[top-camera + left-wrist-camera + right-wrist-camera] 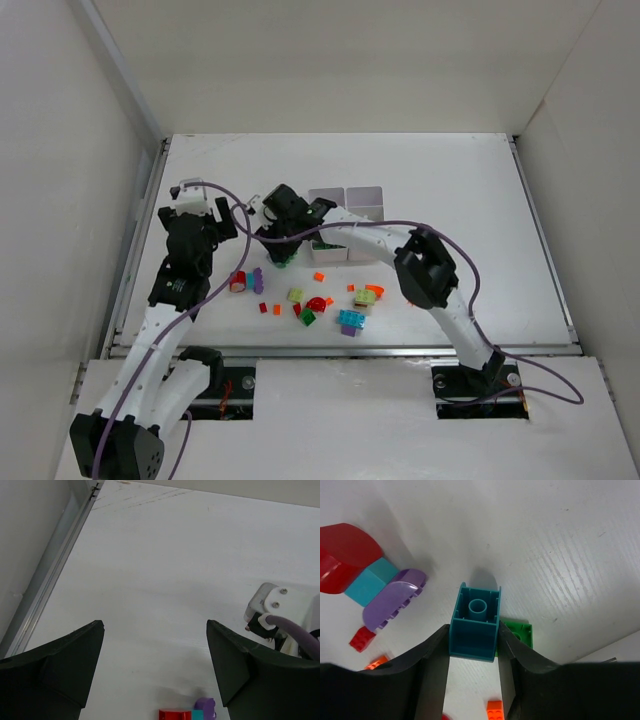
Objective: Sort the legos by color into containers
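My right gripper is shut on a teal brick, held just above the table; in the top view it sits left of the white divided tray. A green flat piece lies right beside the brick. A red curved piece, a cyan bit and a purple piece lie to its left. My left gripper is open and empty, with the red piece and the purple piece below its fingers. It hangs left of the right gripper.
Several loose legos lie in front of the arms: yellow-green, red, green, cyan and purple, and small orange bits. The right arm covers part of the tray. White walls enclose the table.
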Available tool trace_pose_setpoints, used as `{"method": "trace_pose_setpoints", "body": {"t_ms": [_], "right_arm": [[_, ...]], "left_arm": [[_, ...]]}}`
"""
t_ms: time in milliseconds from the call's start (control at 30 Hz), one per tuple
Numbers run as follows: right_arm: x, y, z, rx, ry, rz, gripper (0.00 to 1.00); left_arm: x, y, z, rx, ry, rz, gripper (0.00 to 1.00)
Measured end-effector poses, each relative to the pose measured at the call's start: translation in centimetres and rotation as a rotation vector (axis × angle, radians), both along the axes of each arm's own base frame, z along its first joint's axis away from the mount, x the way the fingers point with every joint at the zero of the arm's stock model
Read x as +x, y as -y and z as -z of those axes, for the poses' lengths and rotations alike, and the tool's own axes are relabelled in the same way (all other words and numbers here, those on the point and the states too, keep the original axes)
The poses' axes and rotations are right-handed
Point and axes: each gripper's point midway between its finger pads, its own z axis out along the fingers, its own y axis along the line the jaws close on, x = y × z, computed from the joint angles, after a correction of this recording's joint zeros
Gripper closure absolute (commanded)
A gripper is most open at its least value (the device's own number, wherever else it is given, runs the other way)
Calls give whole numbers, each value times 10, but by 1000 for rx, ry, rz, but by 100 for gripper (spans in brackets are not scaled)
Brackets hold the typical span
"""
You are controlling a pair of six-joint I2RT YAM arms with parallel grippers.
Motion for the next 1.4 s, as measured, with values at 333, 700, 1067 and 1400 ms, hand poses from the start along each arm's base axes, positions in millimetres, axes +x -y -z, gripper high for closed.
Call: {"method": "trace_pose_setpoints", "body": {"t_ms": [333, 700, 1067, 1400], "right_arm": [[61, 1, -120, 474, -136, 74, 100], [17, 55, -303, 880, -109, -416, 100], [-57, 71, -325, 909, -207, -724, 100], [-76, 77, -340, 920, -175, -785, 100]], "left_arm": [[-1, 31, -8, 103, 13, 251, 21], [-9, 117, -63, 375, 311, 845, 12], [-8, 168, -105, 449, 511, 1156, 16], [-43, 195, -122, 480, 612, 1360, 38]]}}
